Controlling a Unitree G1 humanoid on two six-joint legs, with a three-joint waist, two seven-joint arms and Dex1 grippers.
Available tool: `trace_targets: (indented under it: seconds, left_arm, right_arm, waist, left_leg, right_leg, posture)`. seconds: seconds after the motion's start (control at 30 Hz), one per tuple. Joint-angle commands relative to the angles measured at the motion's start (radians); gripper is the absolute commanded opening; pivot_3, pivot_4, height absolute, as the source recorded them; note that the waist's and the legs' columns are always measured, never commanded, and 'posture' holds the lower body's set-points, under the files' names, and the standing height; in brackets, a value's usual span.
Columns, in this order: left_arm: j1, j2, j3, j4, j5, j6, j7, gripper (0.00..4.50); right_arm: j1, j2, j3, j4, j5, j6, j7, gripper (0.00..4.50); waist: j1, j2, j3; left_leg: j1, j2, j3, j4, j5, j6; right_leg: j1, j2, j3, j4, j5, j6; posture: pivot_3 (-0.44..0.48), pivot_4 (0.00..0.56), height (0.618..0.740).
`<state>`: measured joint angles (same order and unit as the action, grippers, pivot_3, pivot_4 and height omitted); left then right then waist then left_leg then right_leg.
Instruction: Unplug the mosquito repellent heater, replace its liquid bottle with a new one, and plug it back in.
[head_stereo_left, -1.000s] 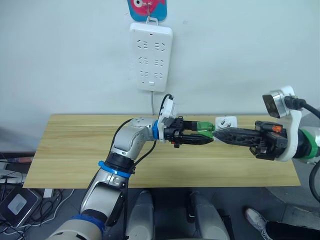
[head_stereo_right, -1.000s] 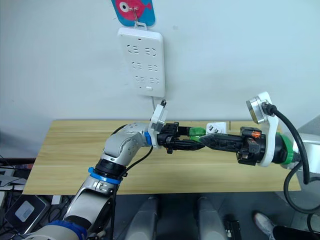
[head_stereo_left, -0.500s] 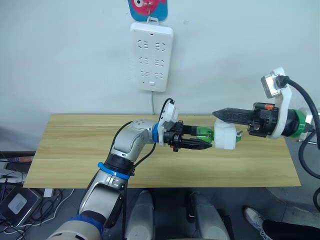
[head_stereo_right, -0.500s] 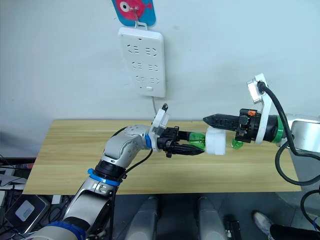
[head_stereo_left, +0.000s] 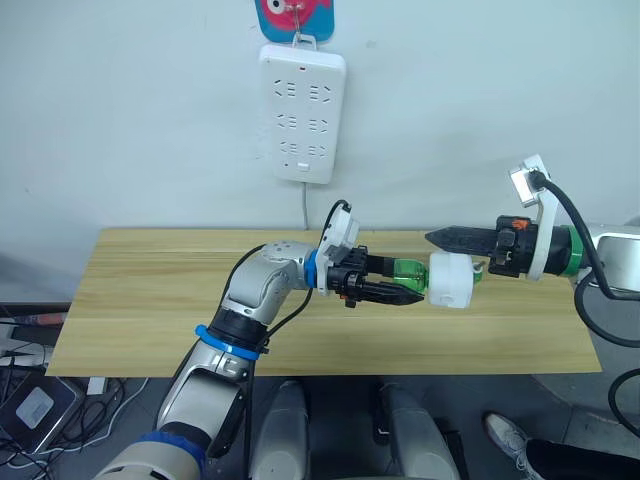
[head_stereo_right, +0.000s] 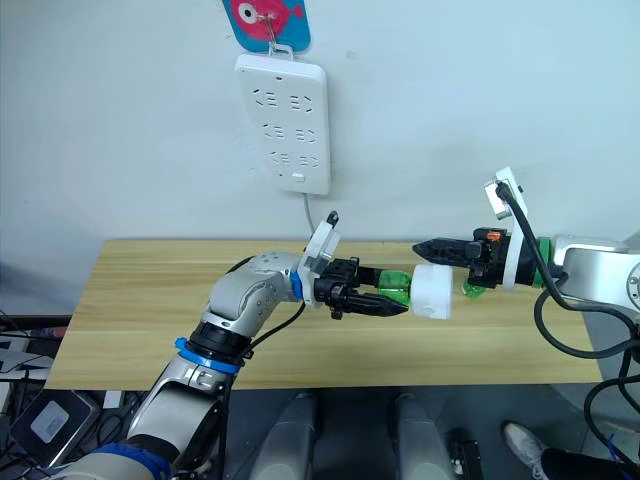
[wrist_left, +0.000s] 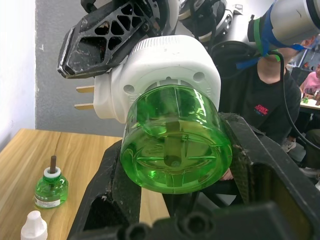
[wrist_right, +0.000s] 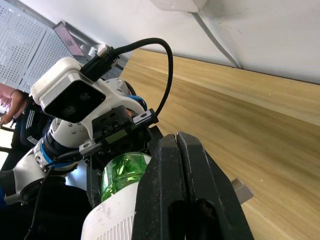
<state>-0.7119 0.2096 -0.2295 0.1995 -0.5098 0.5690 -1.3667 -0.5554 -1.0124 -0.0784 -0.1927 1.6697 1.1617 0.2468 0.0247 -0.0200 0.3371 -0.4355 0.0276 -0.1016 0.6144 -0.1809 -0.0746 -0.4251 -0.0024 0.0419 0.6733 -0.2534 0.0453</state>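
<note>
My left gripper (head_stereo_left: 410, 282) is shut on a green liquid bottle (head_stereo_left: 405, 270), held sideways above the table. The white mosquito repellent heater (head_stereo_left: 451, 280) sits on the bottle's far end, its two prongs (wrist_left: 85, 98) sticking out to the side. My right gripper (head_stereo_left: 433, 238) is shut with nothing between its fingers. Its tips lie just above the heater, and I cannot tell whether they touch it. A second green bottle (wrist_left: 50, 187) with a brown wick stands on the table beside a small white cap (wrist_left: 34, 226).
A white multi-socket power strip (head_stereo_left: 302, 113) hangs on the wall above the wooden table (head_stereo_left: 150, 300), its cord running down behind it. A person in a dark shirt (wrist_left: 260, 100) sits beyond the table's right end.
My right arm has lowered and moved toward the wall. The heater now shows on the end of the bottle, which the left gripper still holds.
</note>
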Motion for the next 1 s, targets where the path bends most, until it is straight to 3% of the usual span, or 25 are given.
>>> trace_targets:
  seconds: [0.03,0.3,0.43,0.6,0.7,0.87,1.0]
  left_arm:
    - [-0.004,-0.008,0.033,-0.066,-0.062,0.005,-0.016,2.25]
    - [-0.01,-0.009,0.035,-0.054,-0.043,0.001,-0.024,2.25]
    - [-0.001,-0.012,0.032,-0.04,-0.012,-0.058,-0.009,2.25]
    - [0.024,-0.044,0.035,0.012,0.106,-0.395,0.037,2.25]
    - [0.017,-0.079,0.076,0.092,0.163,-0.66,0.09,2.25]
    - [-0.012,-0.102,0.098,0.184,0.195,-0.894,0.095,2.25]
    - [-0.039,-0.109,0.097,0.234,0.201,-1.015,0.076,2.25]
  right_arm:
    - [0.045,-0.002,-0.001,-0.027,-0.043,0.042,0.039,0.04]
    - [0.044,0.02,-0.033,-0.03,-0.046,0.047,0.055,0.04]
    - [-0.047,0.025,-0.074,0.018,0.077,0.022,0.0,0.04]
    - [-0.162,0.012,-0.121,0.101,0.303,0.006,-0.113,0.04]
    - [-0.045,-0.081,-0.203,0.121,0.303,0.086,-0.066,0.62]
    - [0.136,-0.171,-0.256,0.135,0.303,0.121,-0.051,2.39]
    - [0.169,-0.146,-0.263,0.121,0.303,0.117,-0.012,3.91]
  waist:
    - [0.0,0.0,0.0]
    - [-0.001,0.0,0.0]
    - [-0.001,0.0,0.0]
    - [0.001,0.0,0.0]
    - [0.017,0.0,0.0]
    - [0.025,0.0,0.0]
    - [0.021,0.0,0.0]
  left_leg:
    - [0.0,0.0,0.0,0.0,0.0,0.0]
    - [0.0,0.0,0.0,0.0,0.0,0.0]
    - [0.0,0.0,0.001,0.0,0.0,0.0]
    - [0.0,0.0,0.001,0.0,0.0,0.0]
    - [-0.001,0.0,0.0,-0.001,0.0,0.0]
    - [-0.002,-0.001,0.002,-0.001,0.0,0.001]
    - [-0.001,-0.001,0.003,0.0,0.0,0.001]
  right_leg:
    - [0.0,0.0,0.0,0.0,0.0,0.0]
    - [0.0,0.0,0.0,0.001,0.0,0.0]
    - [0.0,0.0,0.0,0.001,0.0,0.0]
    - [0.0,0.0,0.001,0.0,0.0,0.0]
    - [0.0,-0.001,0.0,-0.001,0.001,-0.001]
    - [0.0,-0.001,0.001,-0.003,0.003,-0.005]
    - [0.0,-0.001,0.002,-0.001,0.003,-0.004]
  posture:
    - [0.159,0.31,0.74]
    - [0.155,0.309,0.74]
    - [0.155,0.31,0.74]
    - [0.145,0.308,0.74]
    - [0.14,0.305,0.74]
    - [0.134,0.3,0.74]
    - [0.143,0.295,0.74]
